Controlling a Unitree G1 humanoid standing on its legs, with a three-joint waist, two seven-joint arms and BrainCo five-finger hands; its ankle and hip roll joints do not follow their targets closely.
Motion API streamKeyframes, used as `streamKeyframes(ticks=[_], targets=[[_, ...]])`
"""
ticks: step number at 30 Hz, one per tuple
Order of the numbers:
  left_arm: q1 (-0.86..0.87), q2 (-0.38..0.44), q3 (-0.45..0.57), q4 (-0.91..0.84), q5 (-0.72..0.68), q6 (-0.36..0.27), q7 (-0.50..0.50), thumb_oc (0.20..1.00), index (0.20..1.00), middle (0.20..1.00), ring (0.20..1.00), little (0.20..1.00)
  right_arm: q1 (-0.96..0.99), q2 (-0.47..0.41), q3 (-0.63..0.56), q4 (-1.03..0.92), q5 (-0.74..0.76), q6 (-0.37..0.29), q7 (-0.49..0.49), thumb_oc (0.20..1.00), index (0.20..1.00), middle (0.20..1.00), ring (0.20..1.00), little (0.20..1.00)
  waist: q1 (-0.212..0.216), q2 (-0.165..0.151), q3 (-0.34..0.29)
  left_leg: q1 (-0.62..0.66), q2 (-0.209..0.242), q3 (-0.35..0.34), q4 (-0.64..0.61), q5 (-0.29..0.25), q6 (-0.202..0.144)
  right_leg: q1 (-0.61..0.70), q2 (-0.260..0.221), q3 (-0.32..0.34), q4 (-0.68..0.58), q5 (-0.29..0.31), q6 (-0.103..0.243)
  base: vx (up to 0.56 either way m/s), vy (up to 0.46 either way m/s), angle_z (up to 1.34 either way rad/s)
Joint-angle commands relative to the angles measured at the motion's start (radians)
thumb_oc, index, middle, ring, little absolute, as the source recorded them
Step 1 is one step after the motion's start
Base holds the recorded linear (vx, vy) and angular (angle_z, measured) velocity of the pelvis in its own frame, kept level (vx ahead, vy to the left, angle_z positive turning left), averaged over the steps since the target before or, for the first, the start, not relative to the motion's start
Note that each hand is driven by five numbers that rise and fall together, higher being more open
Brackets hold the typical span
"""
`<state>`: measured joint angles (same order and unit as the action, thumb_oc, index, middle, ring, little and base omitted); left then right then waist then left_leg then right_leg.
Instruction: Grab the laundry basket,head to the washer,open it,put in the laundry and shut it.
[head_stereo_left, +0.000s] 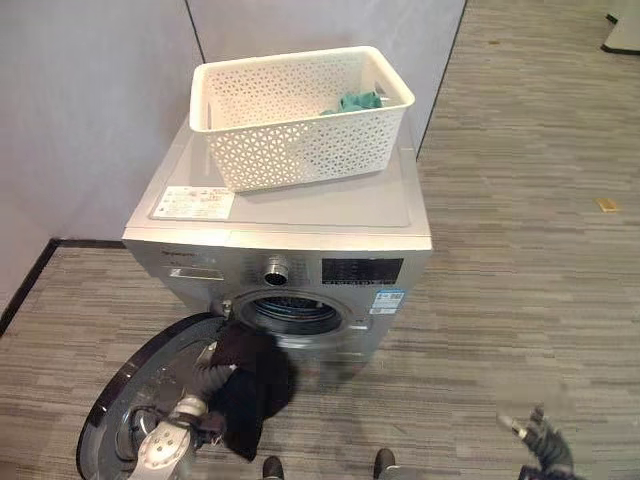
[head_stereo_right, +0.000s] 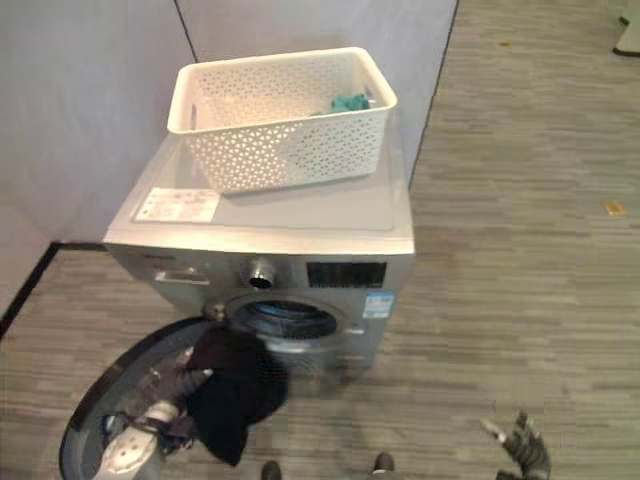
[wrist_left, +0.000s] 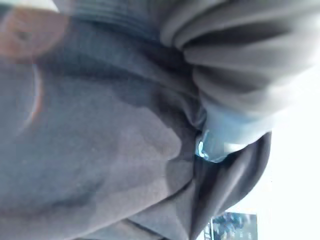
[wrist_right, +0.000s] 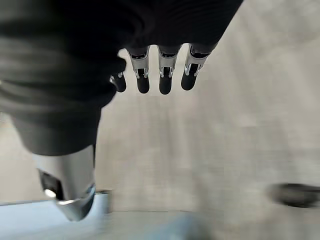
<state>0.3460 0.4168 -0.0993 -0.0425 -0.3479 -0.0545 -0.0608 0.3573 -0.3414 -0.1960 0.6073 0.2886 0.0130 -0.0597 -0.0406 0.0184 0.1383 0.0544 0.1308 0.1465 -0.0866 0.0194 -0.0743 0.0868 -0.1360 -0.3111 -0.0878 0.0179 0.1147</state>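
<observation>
Left hand clutches a limp black garment by the round washer drum; right hand hangs slack.

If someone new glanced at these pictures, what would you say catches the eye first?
Probably the white laundry basket sitting on top of the silver washer, with a teal garment in its far right corner. Next, the washer's round door swung open at the lower left, where the left hand grips a dark garment just below the drum opening. The right hand hangs open over the floor at the lower right.
</observation>
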Motion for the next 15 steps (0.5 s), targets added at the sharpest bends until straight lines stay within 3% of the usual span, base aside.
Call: streamKeyframes(ticks=[1, 6, 10, 15], targets=[[-0.072, 0.033, 0.041, -0.073, -0.029, -0.076, -0.029, 0.200, 0.200, 0.200, 0.200, 0.200, -0.061, -0.010, 0.006, -0.005, -0.047, -0.018, 0.021, 1.000, 1.000, 1.000, 1.000, 1.000, -0.007, -0.036, 0.007, -0.028, 0.023, 0.026, 0.009, 0.007, -0.018, 0.036, 0.013, 0.005, 0.075, -0.142, -0.034, -0.02, -0.035, 0.12], [-0.135, 0.008, -0.030, 0.007, -0.058, -0.060, -0.013, 0.200, 0.200, 0.200, 0.200, 0.200, -0.104, 0.035, 0.039, 0.076, 0.007, -0.022, 0.015, 1.000, 1.000, 1.000, 1.000, 1.000, 0.000, -0.023, 0.022, -0.051, 0.017, 0.007, 0.005, 0.018, -0.022, 0.031, 0.012, -0.021, 0.074, -0.148, -0.038, -0.01, -0.014, 0.16], [-0.231, -0.048, -0.130, 0.116, -0.086, -0.058, 0.047, 0.200, 0.200, 0.200, 0.200, 0.200, -0.181, 0.073, 0.071, 0.202, 0.033, -0.033, -0.073, 1.000, 1.000, 1.000, 1.000, 1.000, -0.003, -0.019, 0.051, -0.089, 0.017, -0.002, 0.007, 0.027, -0.021, -0.006, 0.010, -0.037, 0.098, -0.155, -0.040, -0.03, -0.004, 0.14], [-0.284, -0.051, -0.171, 0.156, -0.112, -0.067, 0.102, 0.200, 0.200, 0.200, 0.200, 0.200, -0.261, 0.091, 0.092, 0.292, 0.079, -0.035, -0.139, 1.000, 1.000, 1.000, 1.000, 1.000, -0.004, -0.028, 0.094, -0.145, 0.034, 0.000, 0.026, 0.018, -0.024, -0.113, 0.010, -0.013, 0.176, -0.185, -0.044, -0.08, -0.010, -0.01]])
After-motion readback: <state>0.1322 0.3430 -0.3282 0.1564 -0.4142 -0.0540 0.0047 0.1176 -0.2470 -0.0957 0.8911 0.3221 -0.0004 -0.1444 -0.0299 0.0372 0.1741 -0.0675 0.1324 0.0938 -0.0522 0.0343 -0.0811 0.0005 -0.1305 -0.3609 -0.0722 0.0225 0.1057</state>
